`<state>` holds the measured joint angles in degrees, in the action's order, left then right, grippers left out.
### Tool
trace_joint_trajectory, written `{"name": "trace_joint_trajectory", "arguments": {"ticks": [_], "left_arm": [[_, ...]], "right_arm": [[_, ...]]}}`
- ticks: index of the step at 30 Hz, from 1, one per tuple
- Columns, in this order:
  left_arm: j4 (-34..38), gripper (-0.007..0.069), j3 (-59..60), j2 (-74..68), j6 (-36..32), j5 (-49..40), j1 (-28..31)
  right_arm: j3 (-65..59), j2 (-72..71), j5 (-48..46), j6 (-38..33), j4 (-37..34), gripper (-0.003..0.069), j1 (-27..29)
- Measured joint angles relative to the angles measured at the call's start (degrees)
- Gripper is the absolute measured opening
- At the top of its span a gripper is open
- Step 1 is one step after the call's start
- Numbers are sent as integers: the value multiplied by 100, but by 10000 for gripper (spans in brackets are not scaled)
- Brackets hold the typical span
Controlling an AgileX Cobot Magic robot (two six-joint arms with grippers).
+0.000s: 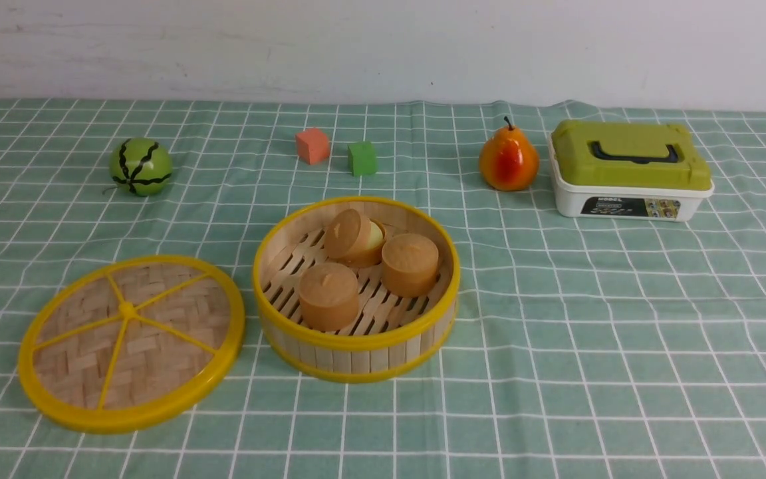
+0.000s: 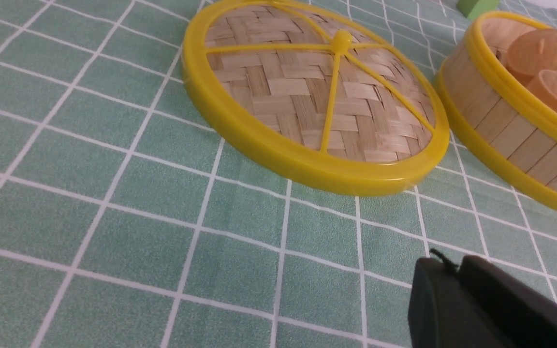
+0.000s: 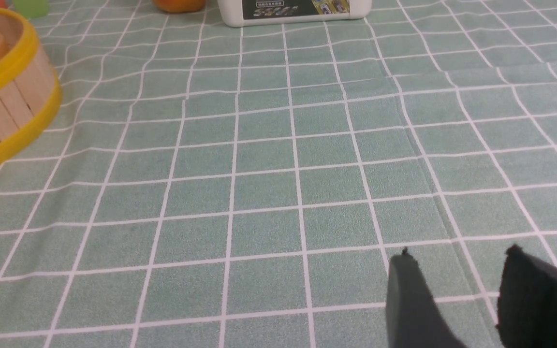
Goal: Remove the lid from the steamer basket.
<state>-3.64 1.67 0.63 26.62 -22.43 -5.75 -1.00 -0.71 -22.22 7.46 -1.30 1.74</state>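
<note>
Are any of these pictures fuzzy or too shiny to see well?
Front view: soft, even light, everything sharp, only faint shadows under the steamer basket and lid. Left wrist view: the lid's yellow rim has small shiny spots; the dark left gripper looks blurry up close. Right wrist view: right gripper fuzzy too.

The lid [image 1: 131, 342] lies flat on the checked cloth [image 1: 589, 319], just left of the open steamer basket [image 1: 356, 346].

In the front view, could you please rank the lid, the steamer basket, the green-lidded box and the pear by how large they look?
1. The lid and the steamer basket look about equally wide; the lid lies nearer the camera, so I won't rank them.
2. The green-lidded box, though it sits farther back.
3. The pear, clearly smallest.
</note>
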Motion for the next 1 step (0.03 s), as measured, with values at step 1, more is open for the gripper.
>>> {"name": "trace_joint_trajectory", "arguments": {"ticks": [1], "left_arm": [[0, 50, 0, 0, 0, 0, 0]], "right_arm": [[0, 0, 0, 0, 0, 242, 0]]}}
